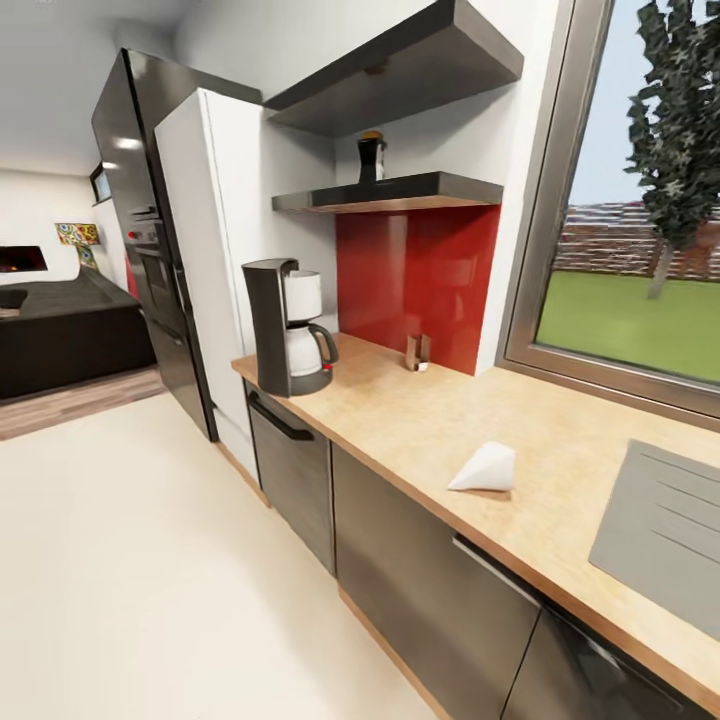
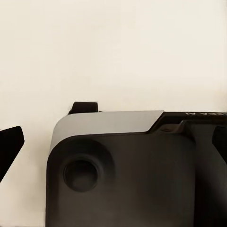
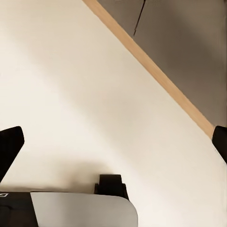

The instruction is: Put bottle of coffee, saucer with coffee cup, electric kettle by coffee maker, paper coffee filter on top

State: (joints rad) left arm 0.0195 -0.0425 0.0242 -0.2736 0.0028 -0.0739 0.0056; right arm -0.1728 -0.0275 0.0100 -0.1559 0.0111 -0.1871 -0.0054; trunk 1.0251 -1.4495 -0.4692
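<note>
Meanwhile, both claws are hanging low over the pale floor [image 3: 94, 94], well away from the worktop [image 1: 440, 420]. The left claw [image 2: 113, 137] and the right claw [image 3: 116, 137] are each showing dark fingertips spread wide, gripping nothing. Up above them, the coffee maker [image 1: 285, 325] is standing at the worktop's end, the paper coffee filter [image 1: 485, 468] is lying near the sink [image 1: 665, 535], and the bottle of coffee [image 1: 371, 156] is sitting on the kitchen shelf [image 1: 400, 190].

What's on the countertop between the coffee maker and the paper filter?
In the head view, bare countertop between coffee maker and paper coffee filter; a small brown holder stands behind.
</note>
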